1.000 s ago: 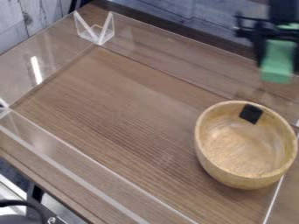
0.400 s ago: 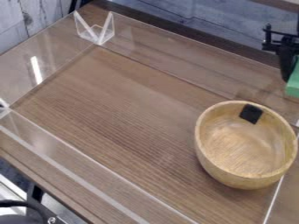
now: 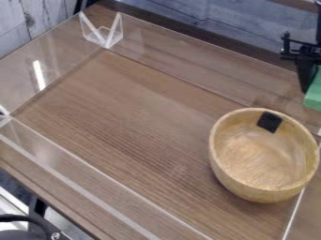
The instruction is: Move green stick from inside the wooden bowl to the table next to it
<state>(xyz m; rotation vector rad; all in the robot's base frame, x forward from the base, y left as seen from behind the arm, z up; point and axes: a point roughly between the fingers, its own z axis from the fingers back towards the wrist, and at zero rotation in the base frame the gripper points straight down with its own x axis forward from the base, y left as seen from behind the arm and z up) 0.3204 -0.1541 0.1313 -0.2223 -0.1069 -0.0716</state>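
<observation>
The green stick [image 3: 313, 90] hangs in the air at the right edge of the camera view, above and behind the wooden bowl [image 3: 264, 159]. Only its left part shows; the rest is cut off by the frame. My gripper [image 3: 310, 77] is shut on the stick's upper end, its black body reaching up to the frame's edge. The bowl stands on the table [image 3: 138, 108] at the lower right. A small black block [image 3: 268, 120] leans inside the bowl against its far wall.
Low clear acrylic walls [image 3: 51, 164] run along the table's edges. A clear folded bracket [image 3: 100, 31] sits on the far wall at the upper left. Dark wood-grain tabletop stretches left of the bowl.
My gripper carried the green stick to the right and slightly down, so both are now partly cut off by the right edge. Bowl and black block stayed put.
</observation>
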